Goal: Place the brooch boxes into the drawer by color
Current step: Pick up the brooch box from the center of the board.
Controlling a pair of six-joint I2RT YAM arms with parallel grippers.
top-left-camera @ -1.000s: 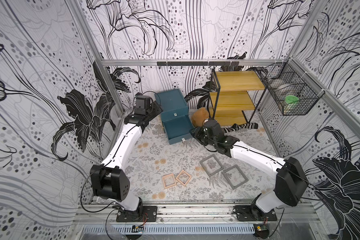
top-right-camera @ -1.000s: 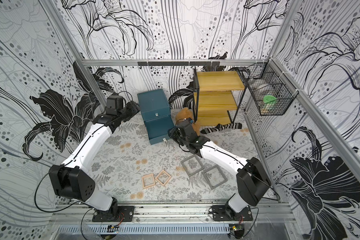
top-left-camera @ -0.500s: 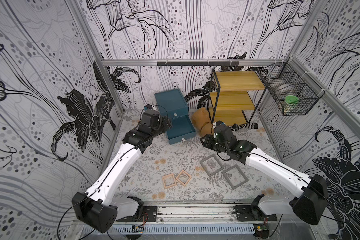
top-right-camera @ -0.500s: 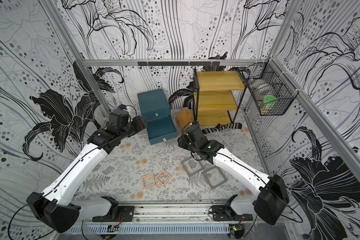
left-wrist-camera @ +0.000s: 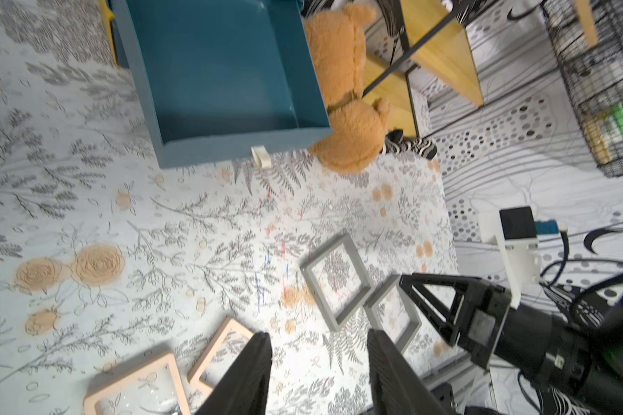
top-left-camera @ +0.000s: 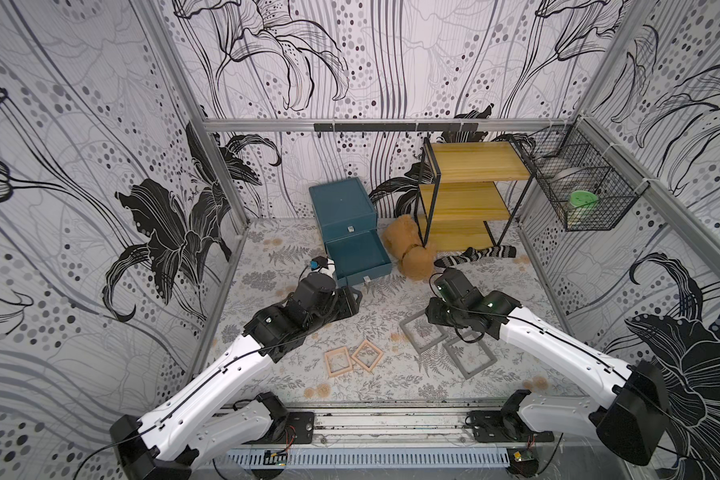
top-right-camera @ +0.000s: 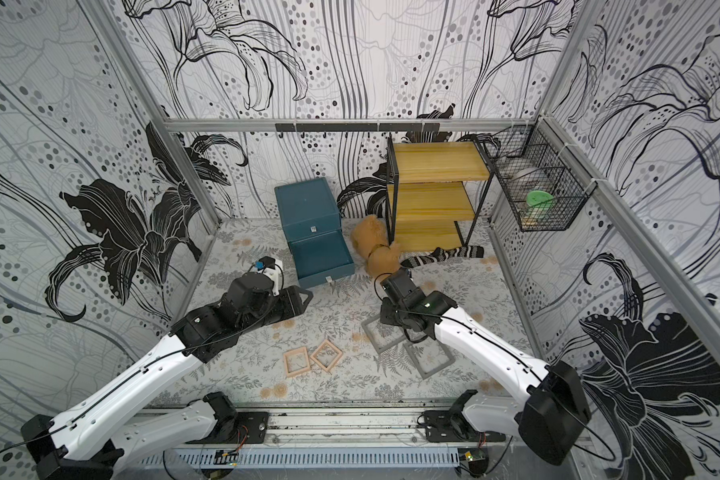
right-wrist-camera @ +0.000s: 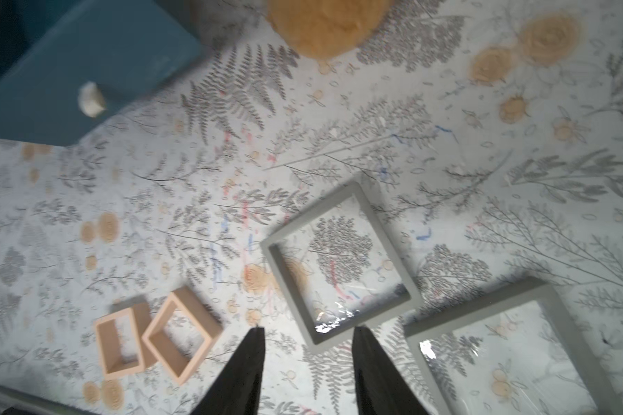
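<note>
A fern-and-rose printed mat covers the floor of my cell, with lily wallpaper all round. The drawer, a teal chest, stands at the back. One of its lower trays is pulled out and bare inside, which I take as ready for the next colour group.

Four brooch boxes lie flat on the mat in front of the chest. A grey box sits corner to corner with a second grey box, on the side where the teddy bear leans against the tray. Two pinkish boxes lie side by side and touching, farther from the chest. (The yellow pair I cannot find in any view.)

My right gripper hangs over the grey box nearer the chest, jaws parted with nothing between them, lined up with one frame edge. I judge a pinch on that rim to be the step in hand, since a flat frame offers little else to grip. My left gripper hovers just before the pulled-out tray, jaws apart and empty, probably placed there for the pinkish boxes.
</note>
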